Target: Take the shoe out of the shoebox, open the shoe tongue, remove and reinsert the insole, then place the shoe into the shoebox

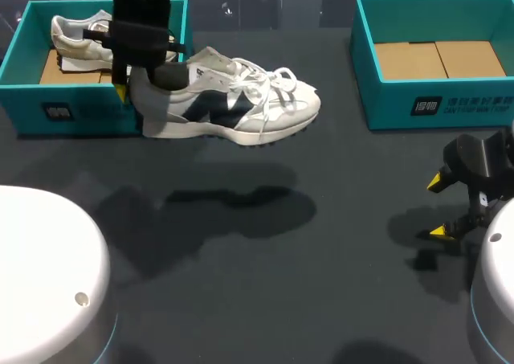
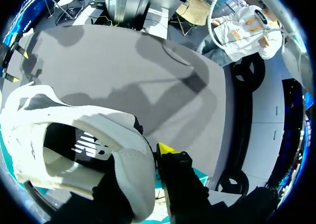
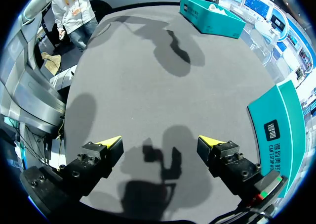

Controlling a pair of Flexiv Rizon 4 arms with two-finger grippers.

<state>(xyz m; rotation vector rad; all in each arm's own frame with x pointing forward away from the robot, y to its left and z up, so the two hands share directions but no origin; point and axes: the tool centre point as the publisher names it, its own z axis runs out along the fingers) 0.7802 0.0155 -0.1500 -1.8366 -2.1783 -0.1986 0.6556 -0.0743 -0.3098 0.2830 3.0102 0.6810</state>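
Dark grey table (image 1: 241, 300), two teal boxes along the far side. Left shoebox (image 1: 72, 107) at the far left, with a second shoe (image 1: 76, 42) lying inside. Right shoebox (image 1: 434, 107) at the far right, well apart from the other, brown cardboard floor showing.

Left arm (image 1: 140, 10) comes in from the far left and drops steeply over the near right corner of the left shoebox. Left gripper (image 1: 132, 91) is clamped on the heel of the shoe (image 1: 241, 103). In the left wrist view one yellow-tipped finger (image 2: 177, 174) presses the outside of the heel collar; the other is inside the opening, mostly hidden.

Shoe is white with navy side panels, held clear of the table, just beside the left shoebox's right wall. It sits roughly level, sole down, toe pointing toward the right shoebox, white laces (image 1: 269, 83) tied on top. Its shadow (image 1: 241, 211) falls on the table nearer the robot, apart from the shoe.

Right arm (image 1: 498, 259) enters at the right edge. Right gripper (image 1: 438, 207) hangs low over bare table, near the front wall of the right shoebox, fingers spread wide with nothing between them.
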